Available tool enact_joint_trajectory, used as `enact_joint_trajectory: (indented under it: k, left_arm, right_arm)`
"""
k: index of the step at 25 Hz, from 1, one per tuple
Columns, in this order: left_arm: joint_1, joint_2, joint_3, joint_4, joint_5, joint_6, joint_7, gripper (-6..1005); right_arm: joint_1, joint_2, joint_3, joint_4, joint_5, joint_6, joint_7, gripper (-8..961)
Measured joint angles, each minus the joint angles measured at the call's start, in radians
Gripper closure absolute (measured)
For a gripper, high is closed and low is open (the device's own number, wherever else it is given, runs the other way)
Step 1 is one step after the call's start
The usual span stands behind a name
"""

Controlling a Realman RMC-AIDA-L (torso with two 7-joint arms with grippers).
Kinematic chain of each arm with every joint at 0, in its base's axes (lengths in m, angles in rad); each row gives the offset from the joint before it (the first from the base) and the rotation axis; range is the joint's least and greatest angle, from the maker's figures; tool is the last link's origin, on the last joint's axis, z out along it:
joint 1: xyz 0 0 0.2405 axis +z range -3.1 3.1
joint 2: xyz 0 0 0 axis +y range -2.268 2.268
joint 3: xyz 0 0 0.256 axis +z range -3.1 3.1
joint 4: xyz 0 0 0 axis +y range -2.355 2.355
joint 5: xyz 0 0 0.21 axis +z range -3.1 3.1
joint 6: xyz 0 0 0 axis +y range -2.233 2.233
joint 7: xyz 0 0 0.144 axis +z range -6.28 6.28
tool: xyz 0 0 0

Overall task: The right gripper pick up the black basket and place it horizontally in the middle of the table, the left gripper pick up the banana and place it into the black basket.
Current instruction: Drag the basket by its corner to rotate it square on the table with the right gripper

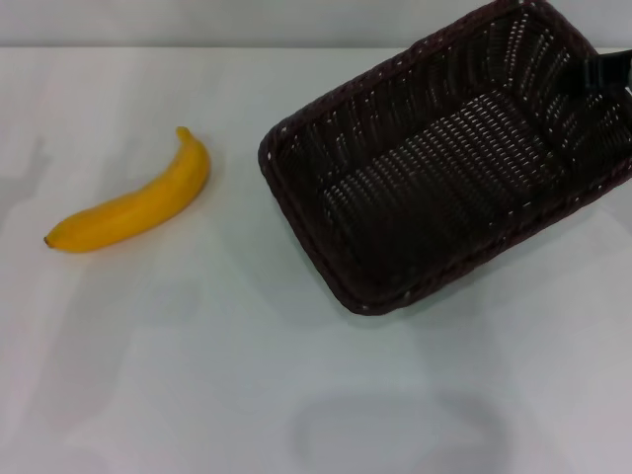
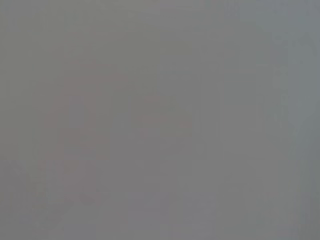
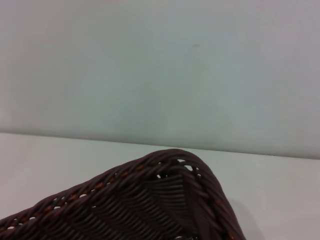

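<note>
The black basket point(image 1: 321, 212) hangs tilted over the right half of the table point(image 1: 178, 365), its open side facing me and a soft shadow lying on the table nearer to me. My right gripper point(image 1: 608, 71) shows only as a black piece at the basket's far right rim, shut on it. The right wrist view looks along a braided corner of the black basket point(image 3: 150, 200). The yellow banana point(image 1: 133, 204) lies flat at the left, stem pointing away from me, well apart from the basket. My left gripper is out of view; its wrist view is a blank grey.
Bare white tabletop stretches between the banana and the basket and across the near side. A pale wall point(image 3: 160, 70) runs behind the table's far edge.
</note>
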Motion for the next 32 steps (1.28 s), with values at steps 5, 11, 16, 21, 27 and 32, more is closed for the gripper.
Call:
enact_joint_trajectory:
  k: [5,11,16,21,27,32]
  left_arm:
    - [0.000,0.000,-0.002,-0.001,0.000,-0.002,-0.005,121]
    - [0.001,0.002,-0.002,-0.001,0.000,-0.002,-0.011,121]
    - [-0.001,0.002,-0.002,-0.002,0.000,-0.001,-0.011,121]
    - [0.000,0.002,-0.002,-0.004,0.000,-0.001,-0.011,121]
    - [0.002,0.002,-0.002,-0.003,0.001,-0.001,-0.012,121]
    - [0.004,0.002,0.000,-0.003,0.005,-0.002,-0.012,121]
  right_arm:
    - [-0.029,0.000,0.006,0.008,0.023,-0.001,0.048,766]
    - [-0.079,0.001,-0.006,0.025,0.053,-0.022,0.105,774]
    - [-0.139,0.002,-0.029,0.064,0.114,-0.070,0.143,779]
    - [-0.177,0.001,-0.033,0.085,0.179,-0.105,0.150,779]
    - [-0.205,0.000,-0.074,0.087,0.211,-0.137,0.151,778]
    - [-0.230,0.000,-0.142,0.087,0.247,-0.192,0.156,776]
